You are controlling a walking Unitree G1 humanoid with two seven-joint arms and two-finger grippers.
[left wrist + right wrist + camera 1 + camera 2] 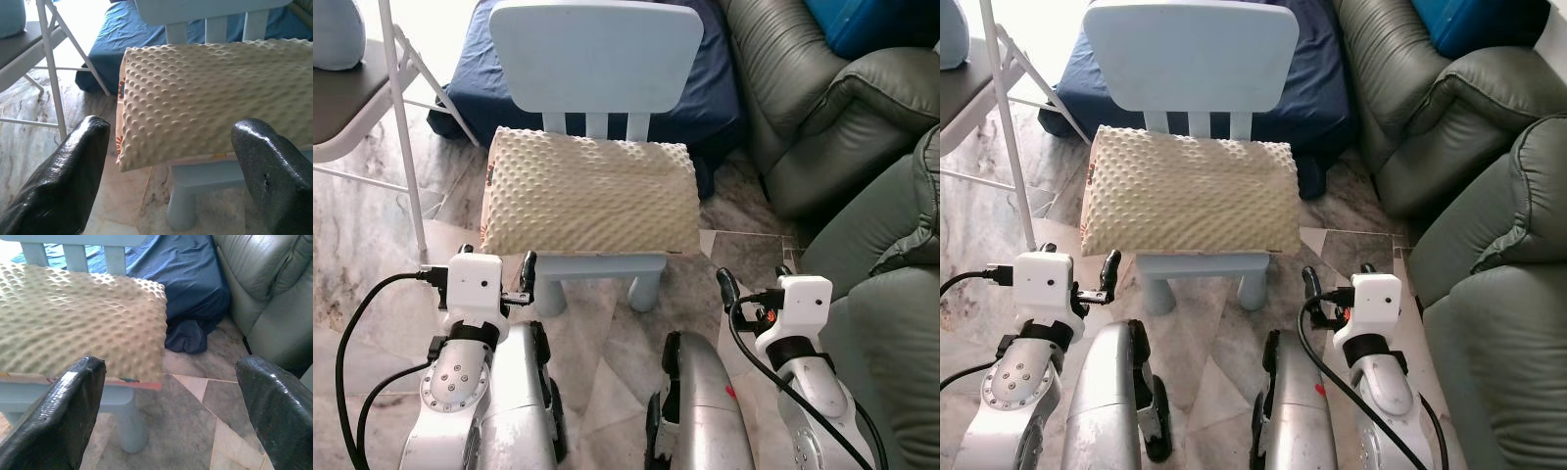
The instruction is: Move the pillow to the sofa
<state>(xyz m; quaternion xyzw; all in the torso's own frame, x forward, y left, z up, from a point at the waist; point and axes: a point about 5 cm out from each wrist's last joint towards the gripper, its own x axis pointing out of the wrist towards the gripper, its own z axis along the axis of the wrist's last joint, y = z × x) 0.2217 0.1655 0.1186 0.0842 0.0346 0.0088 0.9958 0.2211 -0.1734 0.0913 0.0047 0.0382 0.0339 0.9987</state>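
Resting untouched on the pale blue child's chair at twelve o'clock, the foam pillow is awaiting pickup; left gripper and right gripper are hovering spread, sofa at two o'clock.

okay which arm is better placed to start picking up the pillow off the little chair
Neither clearly; a judgement. The pillow spans the blue chair seat, with the open left pincer facing its left corner and the open right pincer its right corner. Both hang short of it, so a two-armed lift from each end looks best.

At frame centre a pale blue chair stands on the marble floor, the bumpy cream pillow covering its seat.
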